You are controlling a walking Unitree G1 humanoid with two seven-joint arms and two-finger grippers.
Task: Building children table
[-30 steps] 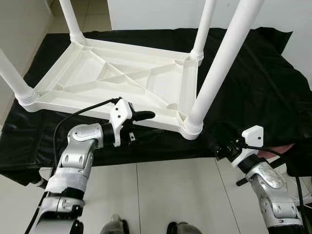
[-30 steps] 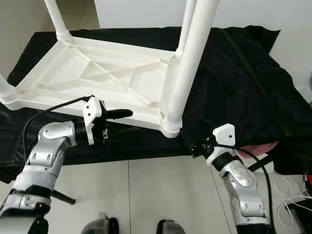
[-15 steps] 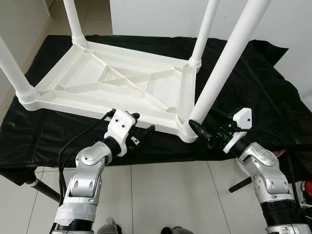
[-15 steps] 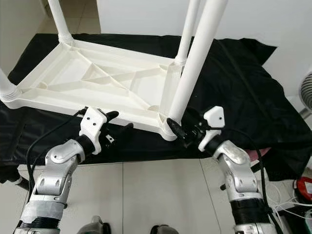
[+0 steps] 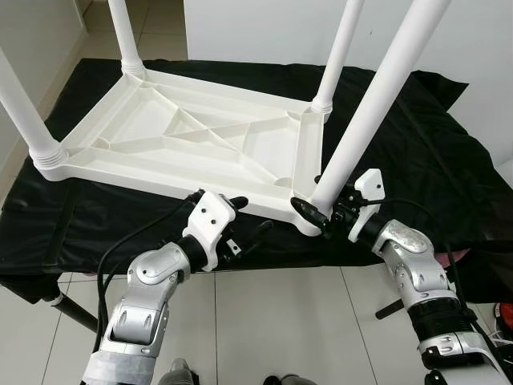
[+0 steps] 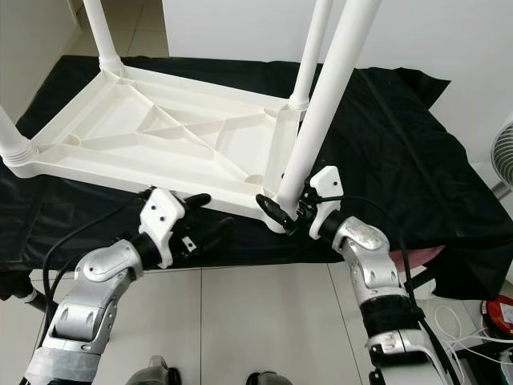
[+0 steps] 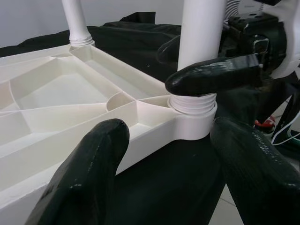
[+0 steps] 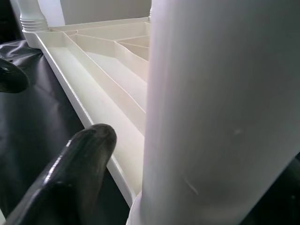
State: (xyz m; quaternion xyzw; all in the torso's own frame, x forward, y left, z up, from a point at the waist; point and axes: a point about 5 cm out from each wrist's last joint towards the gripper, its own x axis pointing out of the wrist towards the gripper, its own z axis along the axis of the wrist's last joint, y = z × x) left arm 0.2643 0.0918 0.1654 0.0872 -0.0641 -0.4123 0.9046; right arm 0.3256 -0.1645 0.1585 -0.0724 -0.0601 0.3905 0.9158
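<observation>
A white plastic children's table lies upside down on a black cloth, its legs pointing up. My right gripper is at the base of the near right leg. Its jaws are open and straddle the leg just above the threaded collar. One black finger stands slightly apart from the leg. My left gripper is open at the table's near edge, left of that corner, with nothing between its fingers.
The cloth-covered surface ends just in front of my arms, with white floor tiles below. A wall runs along the left. At the right there are a fan and cables on the floor.
My right gripper has moved left from beside the corner to the base of the near right leg. The left gripper has stayed in about the same place at the near edge with its fingers spread.
</observation>
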